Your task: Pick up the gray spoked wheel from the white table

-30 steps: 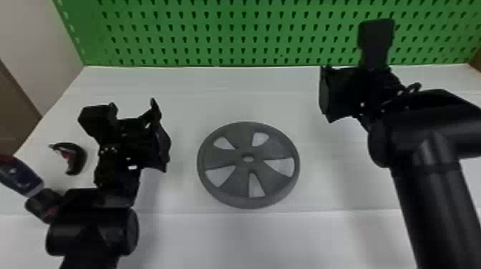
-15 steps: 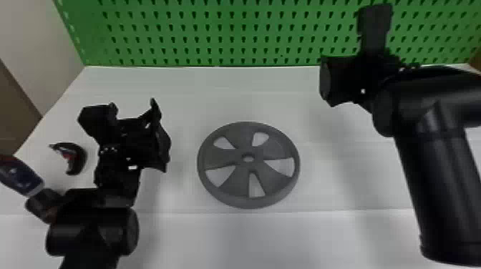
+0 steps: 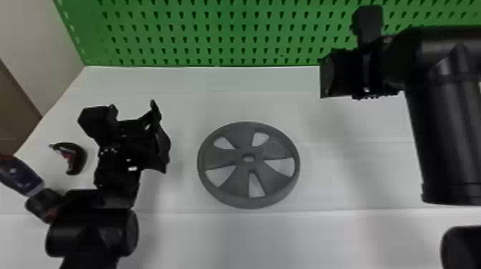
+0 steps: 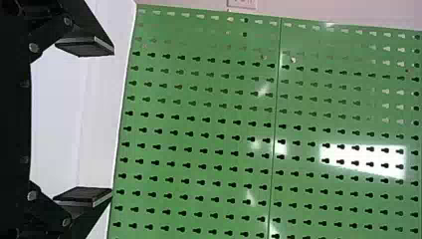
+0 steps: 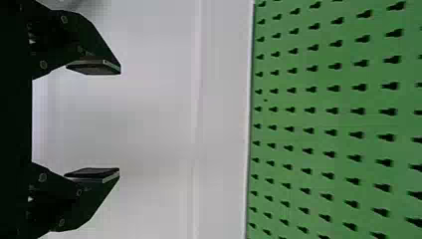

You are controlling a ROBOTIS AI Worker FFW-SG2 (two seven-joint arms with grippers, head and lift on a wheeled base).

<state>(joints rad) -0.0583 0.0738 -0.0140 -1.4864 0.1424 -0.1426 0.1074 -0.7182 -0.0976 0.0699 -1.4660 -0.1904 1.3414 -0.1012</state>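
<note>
Wheel [image 3: 249, 167] lies flat on our table [image 3: 250, 238], just right of our left gripper [image 4: 112, 122], the nearer one, and leftward and closer in from our right gripper [image 5: 120, 120]. Both have fingers spread, holding nothing. We judge the way unblocked; a curved object [image 3: 78, 157] and blue tool [image 3: 22, 176] sit farther left.

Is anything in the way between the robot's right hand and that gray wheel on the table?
Nothing visible. The right gripper hangs beyond the gray wheel and to its right, and white table shows between them. The dark curved thing and the blue tool lie off to the wheel's left, out of that path.
</note>
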